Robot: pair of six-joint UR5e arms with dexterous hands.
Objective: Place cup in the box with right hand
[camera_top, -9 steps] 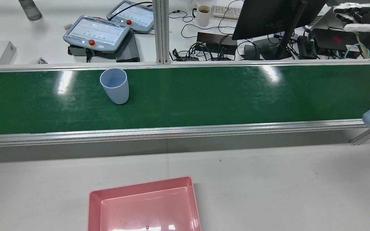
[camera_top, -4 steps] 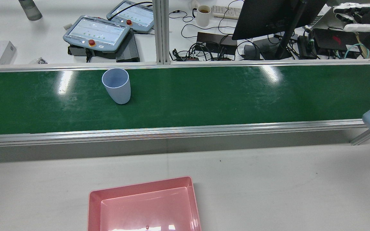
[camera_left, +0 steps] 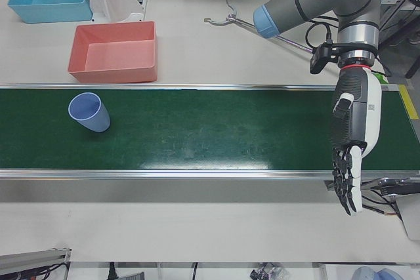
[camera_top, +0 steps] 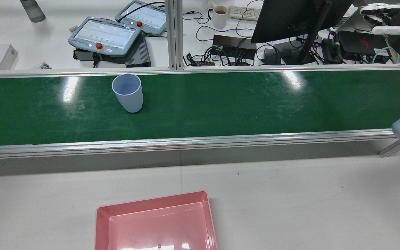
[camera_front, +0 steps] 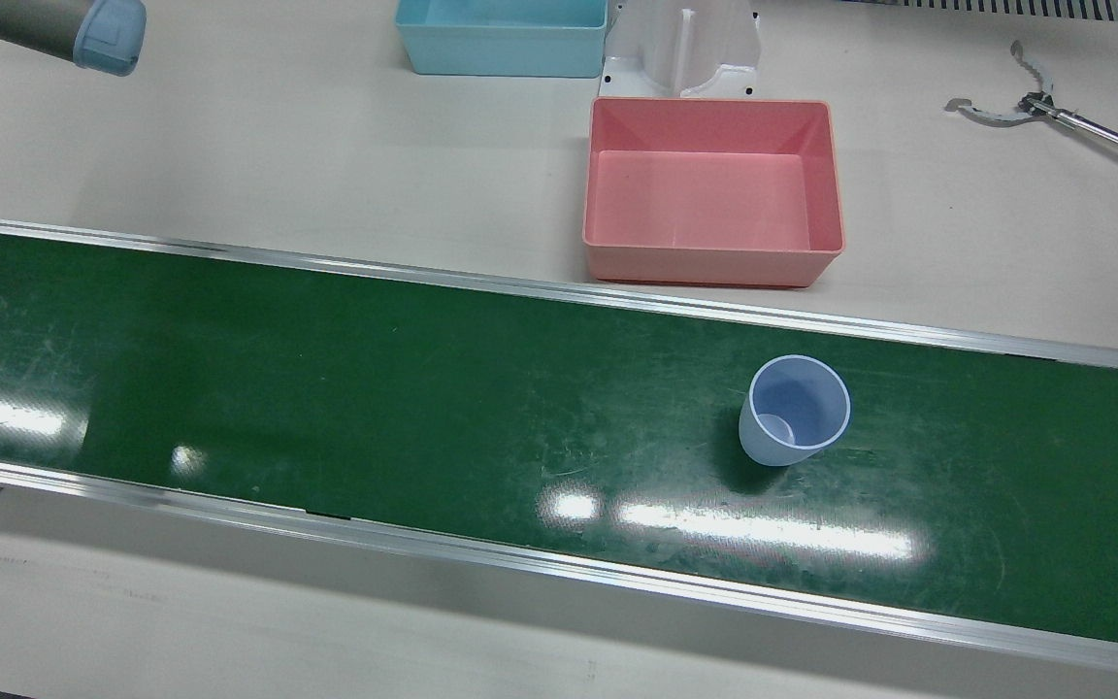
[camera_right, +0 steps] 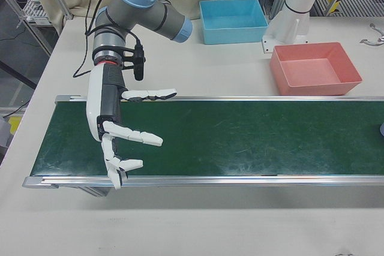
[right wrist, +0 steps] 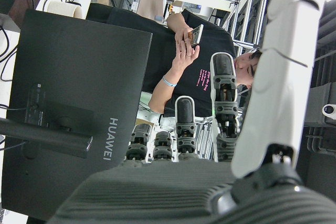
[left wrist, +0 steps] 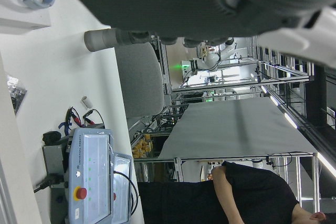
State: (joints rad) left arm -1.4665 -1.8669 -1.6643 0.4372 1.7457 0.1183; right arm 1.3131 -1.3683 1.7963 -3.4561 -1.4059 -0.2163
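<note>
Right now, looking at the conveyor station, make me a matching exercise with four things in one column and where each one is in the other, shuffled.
Things:
1. cup
2. pink box
3. blue box
4. right hand

Places:
A. on the table by a white pedestal
B. upright on the green belt
C. open above the belt's end
D. empty, on the table beside the belt

Pairs: 1-B, 2-D, 3-A, 4-C

Pale blue cup (camera_front: 796, 410) upright on green conveyor belt (camera_front: 326, 388), toward right side, mouth open to camera. Pink box (camera_front: 712, 190) on beige table (camera_front: 278, 146) just beyond belt's far rail, nothing inside. Light blue bin (camera_front: 502, 37) at top edge; white pedestal base (camera_front: 683, 49) beside it, behind pink box. Metal tongs (camera_front: 1035, 102) at top right. Grey arm segment with blue cap (camera_front: 74, 29) in top left corner. No hand visible in the front view.
</note>
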